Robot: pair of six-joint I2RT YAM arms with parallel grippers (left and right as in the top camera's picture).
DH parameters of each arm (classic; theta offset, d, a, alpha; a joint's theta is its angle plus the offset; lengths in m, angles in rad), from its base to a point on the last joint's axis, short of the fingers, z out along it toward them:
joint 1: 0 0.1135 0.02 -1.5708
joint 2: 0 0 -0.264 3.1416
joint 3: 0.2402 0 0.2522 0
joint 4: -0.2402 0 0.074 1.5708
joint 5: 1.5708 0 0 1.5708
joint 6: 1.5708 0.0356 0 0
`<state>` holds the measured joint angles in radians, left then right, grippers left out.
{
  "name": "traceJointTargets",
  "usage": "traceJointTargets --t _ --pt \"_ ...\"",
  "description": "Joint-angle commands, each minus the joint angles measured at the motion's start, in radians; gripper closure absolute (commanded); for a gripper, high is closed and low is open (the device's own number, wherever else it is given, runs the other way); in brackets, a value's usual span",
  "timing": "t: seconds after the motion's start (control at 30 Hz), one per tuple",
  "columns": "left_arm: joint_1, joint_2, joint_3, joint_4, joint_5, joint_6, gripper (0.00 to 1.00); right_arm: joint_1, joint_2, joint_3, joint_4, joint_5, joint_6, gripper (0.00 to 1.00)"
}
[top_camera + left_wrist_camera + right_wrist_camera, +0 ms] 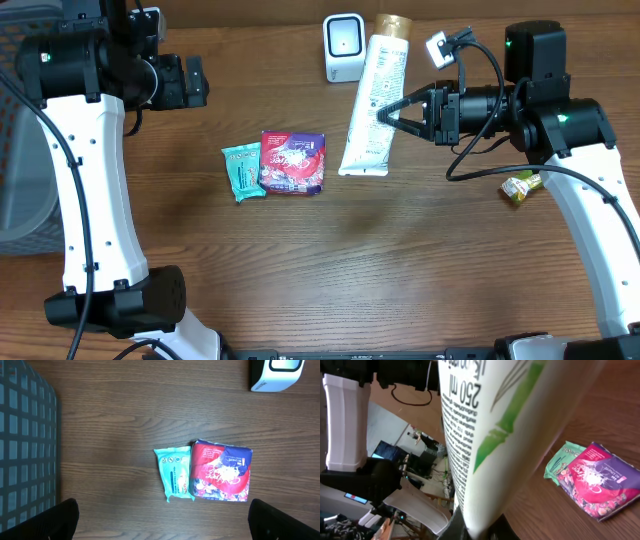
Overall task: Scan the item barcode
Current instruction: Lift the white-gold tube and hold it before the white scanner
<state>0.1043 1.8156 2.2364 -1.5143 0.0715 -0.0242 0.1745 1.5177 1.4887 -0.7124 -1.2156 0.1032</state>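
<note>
The item is a white tube [374, 100] with a gold cap, held up off the table and tilted, cap end toward the back. My right gripper [386, 113] is shut on its lower part from the right. The wrist view shows the tube [490, 435] filling the frame, green stem print and "250 ml" text on it, wedged between my right gripper's [482, 532] fingers. I cannot make out a barcode. The white scanner [343, 47] stands just left of the tube's cap. My left gripper [195, 80] hovers open at the far left, empty [162, 520].
A teal packet [243, 171] and a red-purple packet [293, 162] lie side by side mid-table, also in the left wrist view [175, 472] [221, 471]. A small yellow-green wrapper [520, 186] lies at the right. A grey basket [15, 190] sits at the left edge.
</note>
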Motion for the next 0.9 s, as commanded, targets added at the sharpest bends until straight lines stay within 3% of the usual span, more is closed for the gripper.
traceJointTargets --t 0.0,0.23,0.4,0.47,0.7,0.87 --pt "-0.002 0.008 0.004 0.001 -0.001 -0.006 0.00 0.001 -0.022 0.028 0.031 -0.005 0.049 0.96" --pt "-0.002 0.008 0.004 0.001 -0.001 -0.006 0.00 0.006 -0.019 0.188 -0.097 0.317 0.058 0.97" --pt "-0.002 0.008 0.004 0.001 -0.001 -0.006 0.00 0.071 0.011 0.333 -0.230 0.698 -0.008 0.97" --pt "-0.002 0.008 0.004 0.001 -0.001 -0.006 0.00 0.138 0.049 0.375 -0.259 0.933 -0.037 0.97" --pt "-0.002 0.008 0.004 0.001 -0.001 -0.006 0.00 0.265 0.215 0.377 -0.165 1.448 -0.121 0.96" --pt "-0.002 0.008 0.004 0.001 -0.001 -0.006 0.01 0.280 0.351 0.377 -0.028 1.592 -0.223 0.96"
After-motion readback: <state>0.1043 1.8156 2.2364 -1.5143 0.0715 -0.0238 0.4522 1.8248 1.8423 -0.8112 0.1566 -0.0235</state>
